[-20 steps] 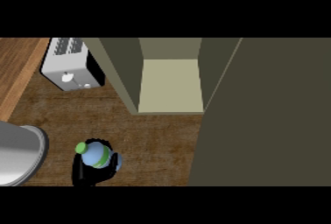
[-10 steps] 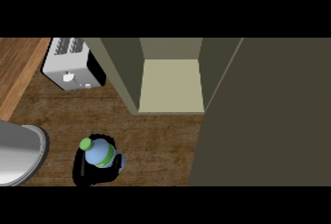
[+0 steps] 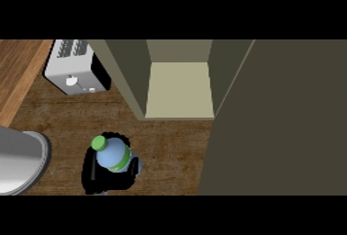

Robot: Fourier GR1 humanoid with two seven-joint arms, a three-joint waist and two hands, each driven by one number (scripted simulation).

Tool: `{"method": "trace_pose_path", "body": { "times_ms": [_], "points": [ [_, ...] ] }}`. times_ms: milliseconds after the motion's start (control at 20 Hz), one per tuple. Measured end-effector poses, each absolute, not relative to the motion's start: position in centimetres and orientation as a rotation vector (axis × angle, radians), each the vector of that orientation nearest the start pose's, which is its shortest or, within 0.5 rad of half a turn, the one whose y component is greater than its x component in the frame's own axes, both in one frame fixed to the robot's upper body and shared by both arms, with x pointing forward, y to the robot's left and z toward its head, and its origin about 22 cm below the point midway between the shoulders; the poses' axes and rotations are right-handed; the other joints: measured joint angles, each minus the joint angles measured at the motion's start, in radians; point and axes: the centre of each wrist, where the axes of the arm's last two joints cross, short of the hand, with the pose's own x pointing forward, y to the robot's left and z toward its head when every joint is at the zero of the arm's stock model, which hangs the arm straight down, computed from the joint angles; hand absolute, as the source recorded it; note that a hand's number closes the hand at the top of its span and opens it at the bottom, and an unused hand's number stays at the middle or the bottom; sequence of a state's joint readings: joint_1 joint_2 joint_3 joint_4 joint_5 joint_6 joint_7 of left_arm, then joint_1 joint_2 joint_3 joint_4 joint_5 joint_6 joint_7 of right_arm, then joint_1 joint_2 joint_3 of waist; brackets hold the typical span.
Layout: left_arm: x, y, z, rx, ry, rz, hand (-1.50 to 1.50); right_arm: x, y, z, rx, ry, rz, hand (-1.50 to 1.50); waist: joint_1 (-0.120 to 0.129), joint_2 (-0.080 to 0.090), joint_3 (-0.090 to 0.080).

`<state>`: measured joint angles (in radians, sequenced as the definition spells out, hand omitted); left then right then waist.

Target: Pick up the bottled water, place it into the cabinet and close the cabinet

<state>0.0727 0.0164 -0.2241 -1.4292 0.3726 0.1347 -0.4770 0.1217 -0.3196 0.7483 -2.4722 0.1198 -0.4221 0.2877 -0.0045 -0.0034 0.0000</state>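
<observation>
The bottled water is pale blue with a green cap and a green band. It stands over the wooden counter, left of the middle of the head view. My left hand is black and curls round the bottle from below and behind, shut on it. The cabinet stands open ahead and to the right of the bottle, with a pale bare shelf inside. Its open door is a wide dark olive panel that fills the right side. My right hand does not show.
A silver toaster sits at the back left, close to the cabinet's left wall. A large grey rounded shape fills the left edge beside the bottle. A lighter wood strip runs along the far left.
The bottle and the hand round it have moved a little to the right and slightly towards the cabinet. The cabinet, door and toaster have not moved.
</observation>
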Motion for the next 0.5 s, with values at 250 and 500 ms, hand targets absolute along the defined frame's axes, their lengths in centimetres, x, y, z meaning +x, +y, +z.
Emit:
{"method": "trace_pose_path", "body": {
  "times_ms": [250,500],
  "points": [
    [22.9,16.3,-1.9,-0.216,-1.794,0.282,1.5,10.5,-15.3,16.1,0.309,-1.934,0.221,-1.5,-0.001,0.001,0.0],
    [24.2,13.9,0.4,-0.217,-1.799,0.258,1.5,10.5,-15.4,16.0,0.304,-1.938,0.221,-1.5,-0.003,0.001,0.0]
  ]
}}
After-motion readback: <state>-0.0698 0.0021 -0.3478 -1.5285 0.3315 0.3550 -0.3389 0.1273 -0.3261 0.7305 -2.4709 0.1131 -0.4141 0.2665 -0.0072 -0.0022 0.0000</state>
